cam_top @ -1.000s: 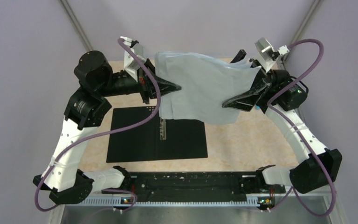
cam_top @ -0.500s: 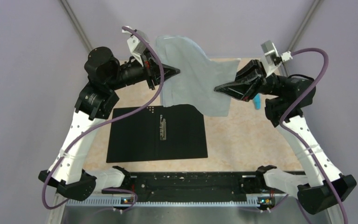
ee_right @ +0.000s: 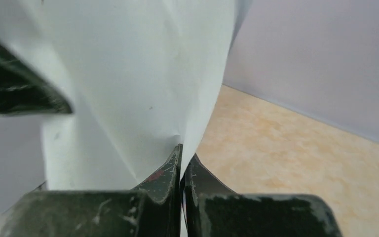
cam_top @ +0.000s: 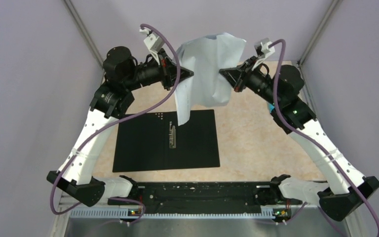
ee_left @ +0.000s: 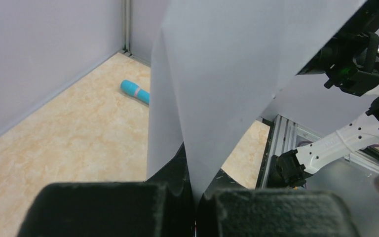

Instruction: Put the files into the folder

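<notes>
Right claw [cam_top: 223,73], wide a second ago, now clamps the files [cam_top: 207,59] opposite the left claw [cam_top: 191,74], likewise pinching them. Sheets hang above the open folder's [cam_top: 143,145] far edge, apparently ready for lowering.

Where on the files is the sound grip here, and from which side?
Opposite side edges, high up, one gripper from each side. The files are limp, hanging between the left gripper and right gripper above the folder; one pinch alone would likely let them fold.

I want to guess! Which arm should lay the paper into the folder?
Left, probably: the files hang lowest on its side, a corner over the folder; the right arm is farther off.
</notes>
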You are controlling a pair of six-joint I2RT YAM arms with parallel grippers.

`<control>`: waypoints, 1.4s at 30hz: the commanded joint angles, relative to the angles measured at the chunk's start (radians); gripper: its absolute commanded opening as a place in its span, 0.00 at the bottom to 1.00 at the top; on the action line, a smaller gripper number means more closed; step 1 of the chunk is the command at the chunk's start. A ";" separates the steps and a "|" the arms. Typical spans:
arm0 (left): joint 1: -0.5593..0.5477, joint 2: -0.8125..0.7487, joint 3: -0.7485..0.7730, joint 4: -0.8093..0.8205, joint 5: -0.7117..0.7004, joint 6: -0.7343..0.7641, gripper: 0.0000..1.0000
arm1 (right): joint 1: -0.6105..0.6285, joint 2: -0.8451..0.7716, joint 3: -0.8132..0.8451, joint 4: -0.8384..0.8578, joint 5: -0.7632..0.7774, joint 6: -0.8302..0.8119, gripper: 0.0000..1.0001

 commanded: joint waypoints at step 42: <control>0.070 0.672 -0.246 -0.086 -0.054 -0.309 0.00 | 0.051 0.498 -0.322 -0.092 0.457 0.343 0.11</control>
